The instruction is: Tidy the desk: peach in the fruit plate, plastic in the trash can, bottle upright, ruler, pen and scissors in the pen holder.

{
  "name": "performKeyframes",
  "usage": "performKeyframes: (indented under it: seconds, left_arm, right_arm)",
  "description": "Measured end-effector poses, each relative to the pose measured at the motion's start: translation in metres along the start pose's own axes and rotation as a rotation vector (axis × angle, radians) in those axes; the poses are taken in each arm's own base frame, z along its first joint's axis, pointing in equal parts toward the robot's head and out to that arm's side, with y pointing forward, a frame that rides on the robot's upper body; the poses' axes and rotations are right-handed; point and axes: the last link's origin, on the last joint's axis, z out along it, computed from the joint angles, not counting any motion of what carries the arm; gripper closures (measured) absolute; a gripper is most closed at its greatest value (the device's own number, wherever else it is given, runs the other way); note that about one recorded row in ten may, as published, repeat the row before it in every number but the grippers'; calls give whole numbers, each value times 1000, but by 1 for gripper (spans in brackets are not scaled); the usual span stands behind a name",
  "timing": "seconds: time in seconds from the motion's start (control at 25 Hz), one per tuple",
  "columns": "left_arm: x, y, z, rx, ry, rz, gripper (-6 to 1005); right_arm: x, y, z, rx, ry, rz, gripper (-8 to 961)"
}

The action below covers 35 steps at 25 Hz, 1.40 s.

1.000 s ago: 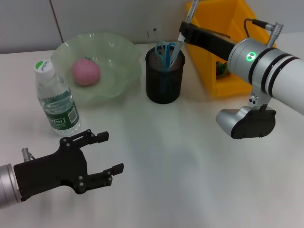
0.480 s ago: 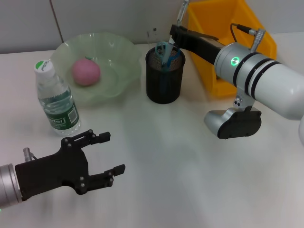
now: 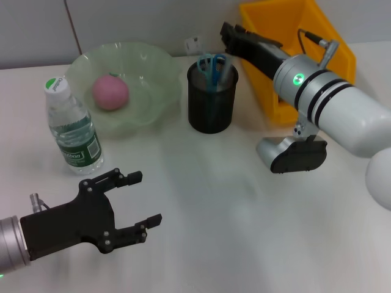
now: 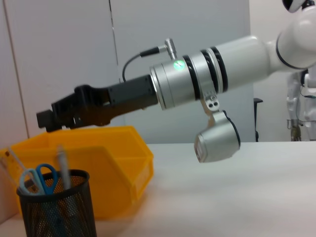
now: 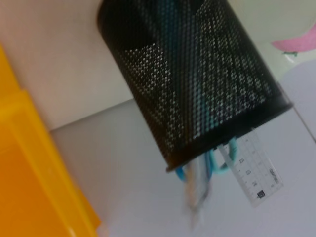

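The right gripper (image 3: 229, 32) hangs above the table at about one o'clock in the head view, just past the far rim of the pen holder (image 3: 211, 97) and in front of the yellow bin (image 3: 333, 46). Whether its fingers are apart or together cannot be told; nothing shows in them. The left wrist view shows the same gripper (image 4: 47, 118) from the side, above the bin (image 4: 116, 168) and higher than the mesh cup (image 4: 54, 205).

The pen holder stands upright near the twelve o'clock part of the table. Blue-handled scissors (image 3: 212, 64) and a pen (image 4: 61, 163) stick up out of it, and the right wrist view shows a clear ruler (image 5: 252, 170) poking past its rim beside the scissors.

At about eleven o'clock sits the pale green fruit plate (image 3: 156, 76) with the pink peach (image 3: 110, 92) resting inside it. At ten o'clock, just beside the plate's near edge, the water bottle (image 3: 71, 129) stands upright with its cap on.

The left gripper (image 3: 134, 198) hovers at seven o'clock, low over the bare table (image 3: 232, 244), its fingers spread wide apart and holding nothing, close to the bottle.
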Motion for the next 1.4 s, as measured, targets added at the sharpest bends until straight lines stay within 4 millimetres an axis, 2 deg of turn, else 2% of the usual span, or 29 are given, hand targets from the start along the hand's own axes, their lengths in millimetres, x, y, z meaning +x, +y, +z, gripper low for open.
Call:
performKeyframes:
  seconds: [0.28, 0.4, 0.56, 0.76, 0.8, 0.84, 0.92, 1.04, 1.12, 1.24, 1.36, 1.4]
  left_arm:
    - [0, 1, -1, 8, 12, -3, 193]
    - [0, 1, -1, 16, 21, -3, 193]
    - [2, 1, -1, 24, 37, -12, 193]
    - [4, 0, 2, 24, 60, -28, 193]
    - [7, 1, 2, 21, 77, -32, 193]
    - [7, 1, 2, 21, 77, -32, 193]
    - [9, 1, 2, 18, 93, -39, 192]
    - [11, 1, 2, 12, 103, -74, 192]
    - [11, 0, 3, 9, 103, -97, 192]
    - [12, -1, 3, 7, 103, -124, 192]
    - [12, -1, 2, 5, 102, -149, 192]
    - [12, -1, 2, 4, 102, -160, 192]
  right_arm:
    - [-5, -4, -3, 16, -13, 40, 732]
    - [0, -8, -8, 29, 9, 163, 731]
    - [19, -9, -12, 52, 69, 433, 729]
    - [56, -12, -19, 161, 184, 895, 727]
    - [77, -13, -26, 247, 230, 1133, 727]
    - [77, -13, -26, 247, 230, 1133, 727]
    - [94, -12, -33, 328, 255, 1369, 726]
    - [113, 0, -41, 431, 269, 1776, 725]
    - [118, 11, -44, 484, 256, 2049, 724]
    - [111, 25, -45, 516, 209, 2434, 723]
    - [98, 30, -48, 485, 166, 2677, 721]
    - [91, 26, -50, 418, 131, 2760, 721]
